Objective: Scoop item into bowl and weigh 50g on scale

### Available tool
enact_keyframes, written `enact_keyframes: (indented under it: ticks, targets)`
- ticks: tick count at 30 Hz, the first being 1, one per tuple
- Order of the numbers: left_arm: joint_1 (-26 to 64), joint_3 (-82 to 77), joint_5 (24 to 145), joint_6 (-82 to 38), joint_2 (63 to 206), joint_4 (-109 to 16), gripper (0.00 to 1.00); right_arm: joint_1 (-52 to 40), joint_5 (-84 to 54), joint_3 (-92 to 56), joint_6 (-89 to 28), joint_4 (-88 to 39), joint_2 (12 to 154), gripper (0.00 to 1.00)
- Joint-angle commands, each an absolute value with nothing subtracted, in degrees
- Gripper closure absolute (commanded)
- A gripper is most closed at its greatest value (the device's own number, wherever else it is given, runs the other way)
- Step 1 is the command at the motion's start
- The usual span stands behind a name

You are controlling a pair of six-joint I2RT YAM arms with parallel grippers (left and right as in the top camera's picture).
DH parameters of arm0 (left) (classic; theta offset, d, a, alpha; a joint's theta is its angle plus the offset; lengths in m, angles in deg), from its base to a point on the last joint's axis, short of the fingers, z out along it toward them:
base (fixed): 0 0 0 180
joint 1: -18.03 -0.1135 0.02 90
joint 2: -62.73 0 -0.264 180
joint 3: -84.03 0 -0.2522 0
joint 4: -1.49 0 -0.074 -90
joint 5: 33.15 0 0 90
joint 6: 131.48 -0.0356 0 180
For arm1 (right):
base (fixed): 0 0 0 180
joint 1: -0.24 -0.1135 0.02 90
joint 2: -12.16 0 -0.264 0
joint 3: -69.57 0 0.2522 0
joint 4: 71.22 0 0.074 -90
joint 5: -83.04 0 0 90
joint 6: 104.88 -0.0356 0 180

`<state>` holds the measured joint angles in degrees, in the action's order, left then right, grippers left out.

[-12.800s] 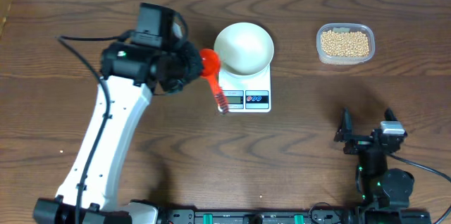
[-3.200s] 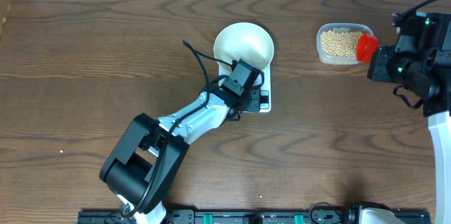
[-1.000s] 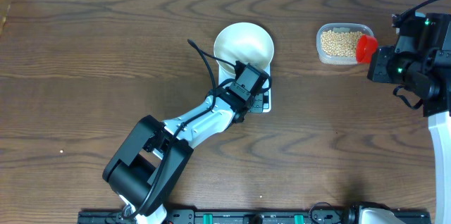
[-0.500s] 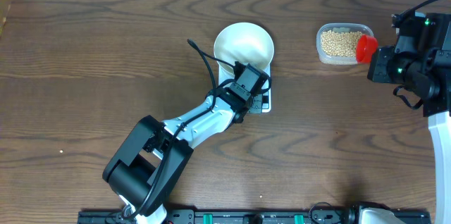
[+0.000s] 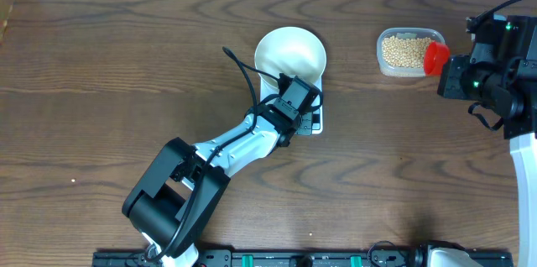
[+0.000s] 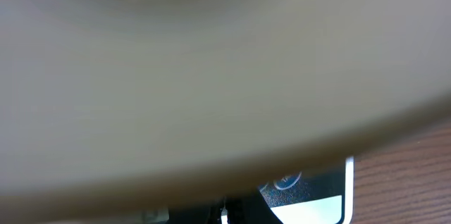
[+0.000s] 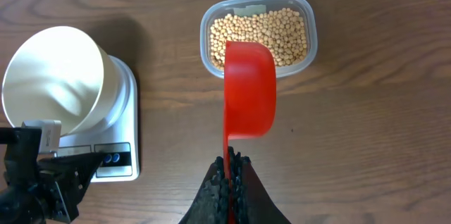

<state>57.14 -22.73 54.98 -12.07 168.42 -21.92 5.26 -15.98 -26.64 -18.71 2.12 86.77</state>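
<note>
Wood table (image 5: 101, 65): right end effector (image 7: 229, 175) clamps red scoop (image 7: 249, 90), beans (image 7: 264, 30) just beyond; left end effector (image 5: 300, 101) by scale (image 7: 123, 111), opening unclear.

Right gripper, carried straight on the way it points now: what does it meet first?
The right gripper clamps the red scoop, whose front lip leads. It would first reach the clear tub, at the near rim or the beans inside; its height above the tub is unclear.
</note>
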Motion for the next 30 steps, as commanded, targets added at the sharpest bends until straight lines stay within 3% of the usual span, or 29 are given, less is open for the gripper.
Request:
enact_keyframes:
  ticks: [1,30]
  targets:
    - [57.0,-23.1,54.5,-11.2,170.2,-23.0,0.93,5.6,-15.9,-27.7,-17.9,2.2,86.4,0.99]
    - [57.0,-23.1,54.7,-9.7,173.0,-23.6,0.93,5.6,-15.9,-27.7,-18.0,2.4,86.4,0.99]
